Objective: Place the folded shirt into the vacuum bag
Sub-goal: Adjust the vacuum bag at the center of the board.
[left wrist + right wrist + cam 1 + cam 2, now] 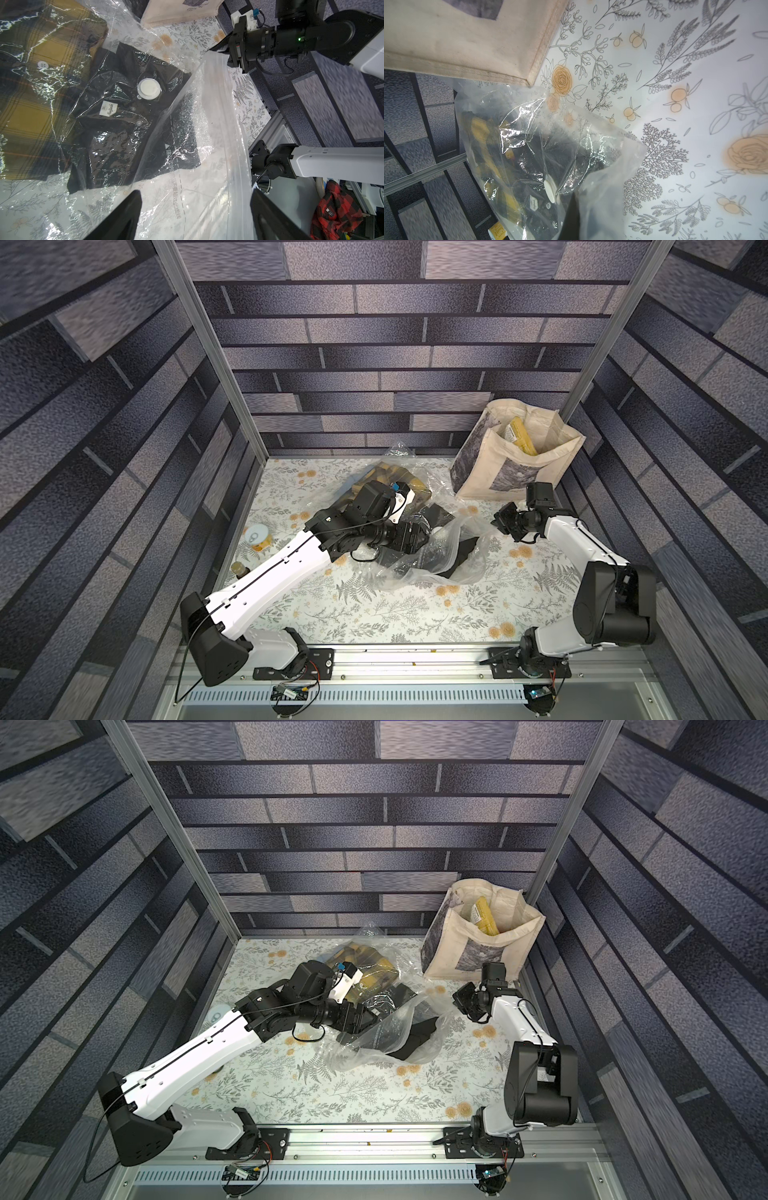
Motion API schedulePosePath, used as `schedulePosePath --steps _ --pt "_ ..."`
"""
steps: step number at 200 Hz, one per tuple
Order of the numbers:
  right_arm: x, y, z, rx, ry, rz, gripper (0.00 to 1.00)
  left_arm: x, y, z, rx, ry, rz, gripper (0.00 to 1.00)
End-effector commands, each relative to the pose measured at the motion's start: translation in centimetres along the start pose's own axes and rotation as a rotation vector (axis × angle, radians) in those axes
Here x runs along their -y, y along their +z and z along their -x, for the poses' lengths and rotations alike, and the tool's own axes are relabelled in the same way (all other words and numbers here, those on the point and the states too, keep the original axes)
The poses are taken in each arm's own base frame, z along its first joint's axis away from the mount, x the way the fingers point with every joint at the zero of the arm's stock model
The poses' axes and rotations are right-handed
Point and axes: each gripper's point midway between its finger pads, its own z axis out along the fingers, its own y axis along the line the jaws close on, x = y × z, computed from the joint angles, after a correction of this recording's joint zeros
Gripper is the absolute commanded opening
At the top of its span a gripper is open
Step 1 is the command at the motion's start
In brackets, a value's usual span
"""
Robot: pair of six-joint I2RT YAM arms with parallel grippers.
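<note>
Even, fairly bright light came from overhead, leaving only soft shadows on the floral bench [374, 614]. White glare streaked the crinkled vacuum bag [207, 124] in both wrist views. Both top views bowed and smeared the walls [83, 406] toward their edges, and the wrist views blurred them too.

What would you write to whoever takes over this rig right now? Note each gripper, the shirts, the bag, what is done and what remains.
Left gripper: open, empty, at the mouth of the vacuum bag.
Right gripper: shut, apparently pinching the bag's rim up.
Black shirt: inside the bag beside a plaid shirt; one corner crosses the dashed line toward the mouth.
Done: shirt is in.
Left: probably nudge it deeper, withdraw the left arm, release the rim.
</note>
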Motion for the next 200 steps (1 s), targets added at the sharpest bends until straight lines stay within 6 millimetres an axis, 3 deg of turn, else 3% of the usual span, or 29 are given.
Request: schedulePosePath --steps 1,20,43,67,93,143,173,200 --pt "0.0 -0.5 0.0 0.017 -0.014 0.017 0.0 -4.2 2.1 -0.6 -0.05 -0.046 0.174 0.79" --pt "0.3 -1.2 -0.6 0.024 -0.017 0.03 0.0 -7.1 5.0 -2.7 -0.138 -0.062 0.282 0.75" --pt "1.4 -1.8 -1.4 0.033 -0.03 0.018 0.0 -8.0 7.6 -3.7 -0.154 -0.091 0.285 0.74" --pt "2.3 -0.9 -2.7 0.0 0.008 0.045 0.0 -8.4 10.7 -5.4 -0.216 -0.093 0.297 0.73" --pt "3.4 -0.5 -3.6 -0.004 0.031 0.052 0.0 -10.6 13.2 -7.6 -0.3 -0.131 0.341 0.72" --pt "3.7 1.3 -8.8 -0.09 -0.035 0.03 0.0 -18.5 15.3 -7.7 -0.357 -0.295 0.479 0.7" --pt "4.0 2.3 -11.7 -0.116 -0.05 0.028 0.0 -22.2 15.6 -7.3 -0.379 -0.319 0.547 0.7" --pt "3.6 2.1 -13.6 -0.115 -0.105 0.013 0.0 -24.9 15.9 -5.7 -0.357 -0.347 0.555 0.71"
